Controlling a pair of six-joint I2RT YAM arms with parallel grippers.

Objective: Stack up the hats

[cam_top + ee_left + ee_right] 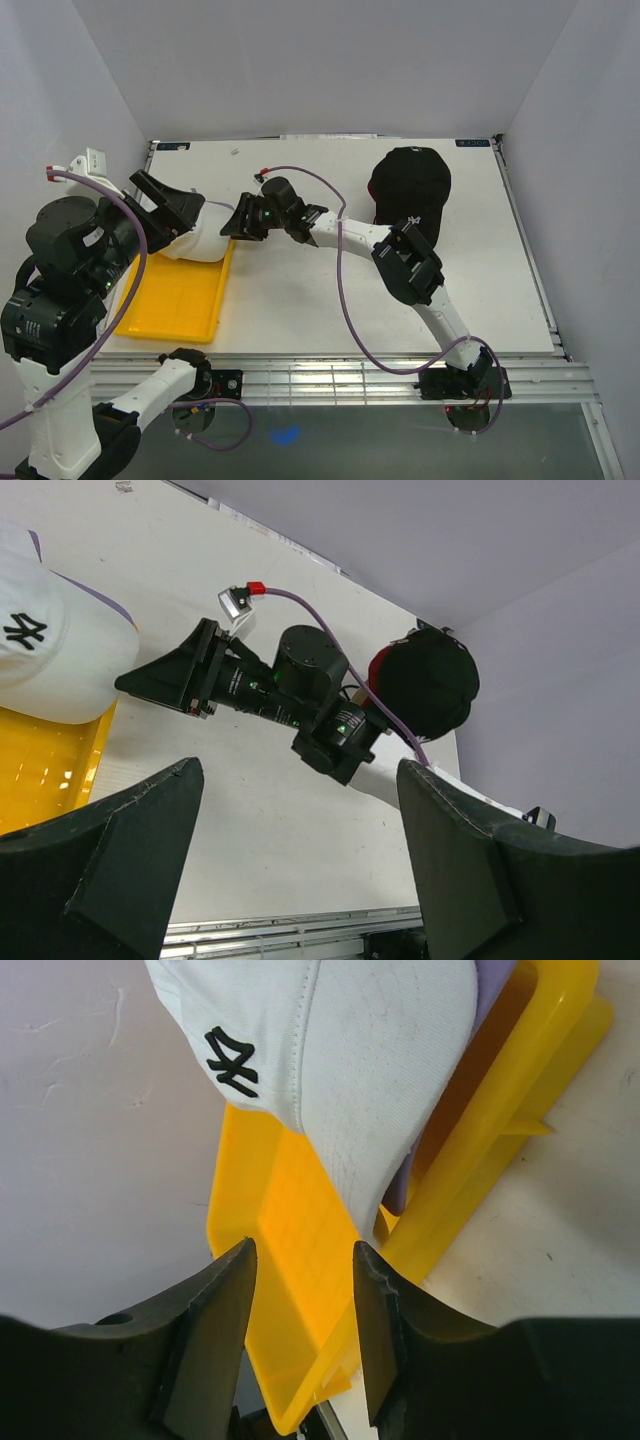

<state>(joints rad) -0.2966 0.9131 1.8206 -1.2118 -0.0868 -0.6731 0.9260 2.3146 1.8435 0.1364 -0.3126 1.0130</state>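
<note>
We are lining up our right gripper [302,1250], half spread and grasping nothing, at the brim of the white cap [380,1070], which is lying over the lavender cap [397,1195] in the yellow tray [290,1210]. We judge it best to be pinching that brim alone, squarely and deep, so the lavender one is not dragging along. Our left gripper [298,770] is hanging wide and empty over the bench [260,820], the black cap [435,675] is sitting on the red cap [385,665] well apart at the far right, and the only writing we are reading is the white cap's black "NY" [232,1060].
</note>
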